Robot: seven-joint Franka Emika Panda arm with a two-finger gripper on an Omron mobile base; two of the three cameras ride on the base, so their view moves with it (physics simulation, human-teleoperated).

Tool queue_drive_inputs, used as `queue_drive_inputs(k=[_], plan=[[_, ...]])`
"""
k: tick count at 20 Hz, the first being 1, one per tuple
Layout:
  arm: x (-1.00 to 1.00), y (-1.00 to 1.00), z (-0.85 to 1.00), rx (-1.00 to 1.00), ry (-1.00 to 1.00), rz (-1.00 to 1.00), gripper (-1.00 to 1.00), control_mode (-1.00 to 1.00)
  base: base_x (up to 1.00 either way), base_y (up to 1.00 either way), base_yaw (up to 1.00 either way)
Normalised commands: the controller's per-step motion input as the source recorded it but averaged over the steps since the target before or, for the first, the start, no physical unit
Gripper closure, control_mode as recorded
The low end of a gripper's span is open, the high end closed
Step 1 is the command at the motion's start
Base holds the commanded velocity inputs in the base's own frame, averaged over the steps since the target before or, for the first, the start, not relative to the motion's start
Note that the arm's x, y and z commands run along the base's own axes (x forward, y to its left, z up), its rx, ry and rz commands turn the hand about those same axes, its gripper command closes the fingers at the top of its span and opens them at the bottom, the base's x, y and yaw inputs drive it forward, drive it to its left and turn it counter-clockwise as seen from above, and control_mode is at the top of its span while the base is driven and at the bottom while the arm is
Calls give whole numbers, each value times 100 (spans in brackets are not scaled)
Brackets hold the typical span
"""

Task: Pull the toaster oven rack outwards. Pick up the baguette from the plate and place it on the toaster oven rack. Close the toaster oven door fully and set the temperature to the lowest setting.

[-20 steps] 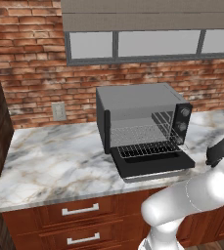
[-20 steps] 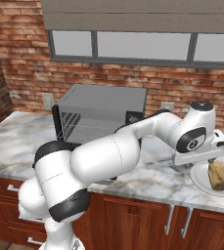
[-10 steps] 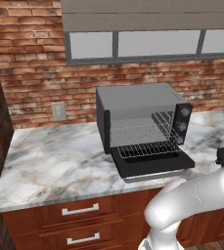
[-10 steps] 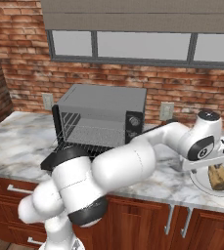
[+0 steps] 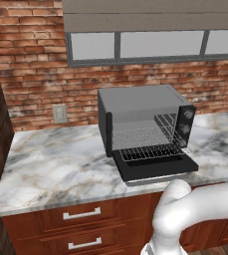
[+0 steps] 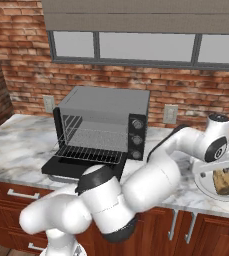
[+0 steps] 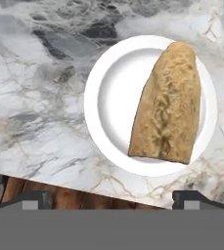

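The dark toaster oven (image 5: 140,112) (image 6: 106,117) stands at the back of the marble counter. Its door (image 5: 155,170) (image 6: 78,169) lies dropped flat. The silver wire rack (image 5: 150,152) (image 6: 88,154) sticks out of the cavity over the door. To the oven's right, a tan baguette (image 7: 169,105) (image 6: 224,181) lies on a white plate (image 7: 108,97) (image 6: 206,187) near the counter's front edge. My gripper (image 7: 111,197) (image 6: 220,167) hangs open above the plate, pointing down, and holds nothing. The baguette sits off to one side of the gap between the fingertips (image 7: 30,197).
Three knobs (image 6: 137,132) (image 5: 186,128) run down the oven's right front. A brick wall with outlets (image 6: 170,114) and a window backs the counter. Wooden drawers (image 5: 80,215) sit below the counter's front edge (image 7: 59,183). My white arm (image 6: 156,175) arcs across in front of the oven's right side.
The arm has swung further right, keeping the hand above the plate. The jaws stayed open. Oven, rack and baguette have not moved.
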Motion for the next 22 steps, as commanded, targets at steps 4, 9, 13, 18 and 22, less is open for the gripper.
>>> queue_drive_inputs(k=[4,9,13,18,22], plan=[[8,-11,-36,0,5,0,-100,-100,0,0,0],[1,-13,-33,0,0,0,-100,-100,0,0,0],[0,-9,-34,0,0,0,-100,-100,0,0,0],[0,-3,-35,0,0,0,-100,-100,0,0,0],[2,-3,-36,0,0,0,-100,-100,0,0,0]])
